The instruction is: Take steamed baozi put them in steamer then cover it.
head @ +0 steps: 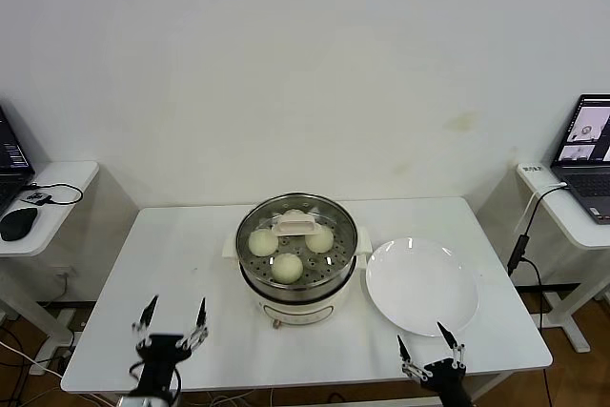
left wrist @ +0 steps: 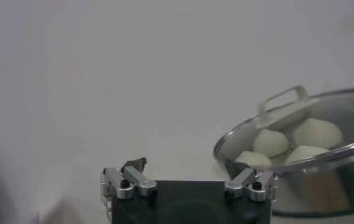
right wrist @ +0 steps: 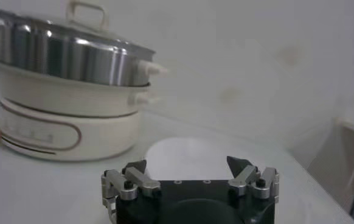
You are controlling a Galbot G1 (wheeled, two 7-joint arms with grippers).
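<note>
Steamer (head: 297, 278) at frame centre: cover (head: 296, 232) seated, three baozi (head: 287, 267) visible, a fourth possibly behind the handle. Left end effector (head: 172, 315) and right end effector (head: 430, 342), lower frame, open and empty. Task appears complete; only parking remains.

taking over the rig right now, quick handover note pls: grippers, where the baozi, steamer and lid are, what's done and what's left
Left gripper: open, empty, near the table's front edge, left of the steamer.
Right gripper: open, empty, at the front edge below the white plate.
Baozi: inside the steamer; three show plainly, a fourth is partly hidden behind the handle.
Cover: sitting on the steamer.
Plate: holds nothing.
Done: buns loaded, lid on.
Left: nothing visible; just confirm the lid sits flush.
</note>
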